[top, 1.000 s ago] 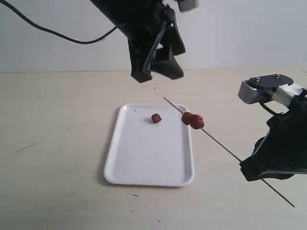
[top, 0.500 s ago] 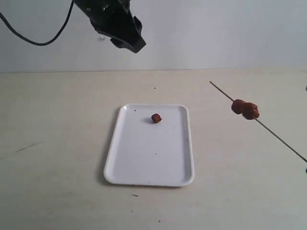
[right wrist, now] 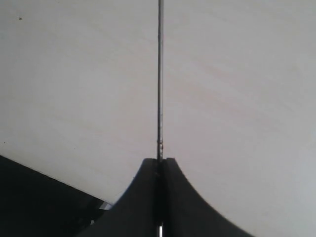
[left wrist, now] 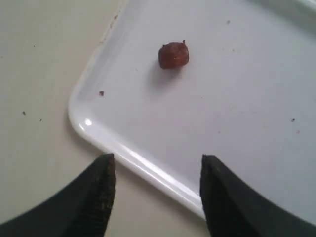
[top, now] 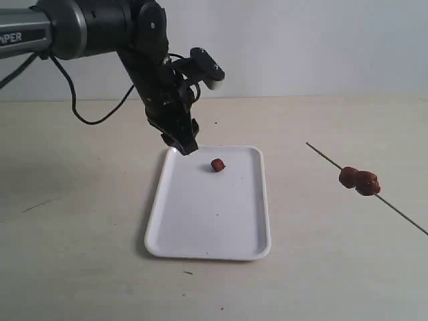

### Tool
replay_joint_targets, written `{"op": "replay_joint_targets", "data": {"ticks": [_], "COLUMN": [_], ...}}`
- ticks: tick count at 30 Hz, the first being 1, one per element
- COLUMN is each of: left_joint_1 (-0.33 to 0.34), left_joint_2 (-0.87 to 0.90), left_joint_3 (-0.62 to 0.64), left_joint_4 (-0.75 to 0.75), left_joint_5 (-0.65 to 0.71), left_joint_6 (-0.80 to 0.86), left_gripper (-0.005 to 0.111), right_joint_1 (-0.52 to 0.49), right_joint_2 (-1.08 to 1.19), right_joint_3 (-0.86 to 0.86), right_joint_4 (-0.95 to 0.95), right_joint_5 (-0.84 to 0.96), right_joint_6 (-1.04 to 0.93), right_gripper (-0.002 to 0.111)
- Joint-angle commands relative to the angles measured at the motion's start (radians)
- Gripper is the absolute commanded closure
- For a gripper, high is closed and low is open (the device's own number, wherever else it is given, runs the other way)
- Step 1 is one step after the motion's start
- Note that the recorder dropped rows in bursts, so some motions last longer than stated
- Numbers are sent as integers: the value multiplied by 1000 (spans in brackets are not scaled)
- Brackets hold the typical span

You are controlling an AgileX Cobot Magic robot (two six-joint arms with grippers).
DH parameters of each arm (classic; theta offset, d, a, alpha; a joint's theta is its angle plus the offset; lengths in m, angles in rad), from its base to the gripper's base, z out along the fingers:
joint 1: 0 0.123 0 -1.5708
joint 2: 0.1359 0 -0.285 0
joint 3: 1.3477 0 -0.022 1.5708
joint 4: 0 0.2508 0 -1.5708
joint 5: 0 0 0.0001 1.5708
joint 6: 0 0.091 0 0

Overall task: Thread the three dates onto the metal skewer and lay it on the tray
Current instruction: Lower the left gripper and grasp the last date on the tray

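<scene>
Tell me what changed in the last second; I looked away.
The left claw swung away, then came down open at the far corner of the tray. The skewer, two dates on it, was carried right, clear of the tray, in the shut right claw. The loose date and tray stayed put.

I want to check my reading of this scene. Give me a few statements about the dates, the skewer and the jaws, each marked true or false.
1. One date lies on the tray. True.
2. Three dates sit on the skewer. False: only two dates are on it.
3. The left jaws stand open, holding nothing. True.
4. The skewer rests on the tray. False: it is off the tray, to its right in the exterior view, clamped in the shut right jaws.
</scene>
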Motion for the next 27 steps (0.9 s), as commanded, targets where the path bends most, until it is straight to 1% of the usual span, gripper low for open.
{"op": "replay_joint_targets", "data": {"ticks": [1,9,14,20,27], "left_joint_1": [-14,-48,-46,-38,-8], "left_joint_2": [63,158,205,239,249], "left_joint_3": [-55,-166,-214,-233,-233], "left_joint_4": [-67,-124,-126,-126,-123], "left_joint_5": [-25,-86,-107,-116,-134], "left_joint_6": [21,38,69,188,213], "left_gripper": [54,54,54,54,54], "right_joint_1": [-5,-5,-5,-5,-5], "right_joint_2": [-8,-8,-8,-8,-8], "right_joint_3": [2,2,2,2,2], "right_joint_4": [-6,-6,-6,-6,-6], "right_joint_5": [0,0,0,0,0], "right_joint_6": [4,7,7,7,7], "right_gripper": [108,108,108,108,108]}}
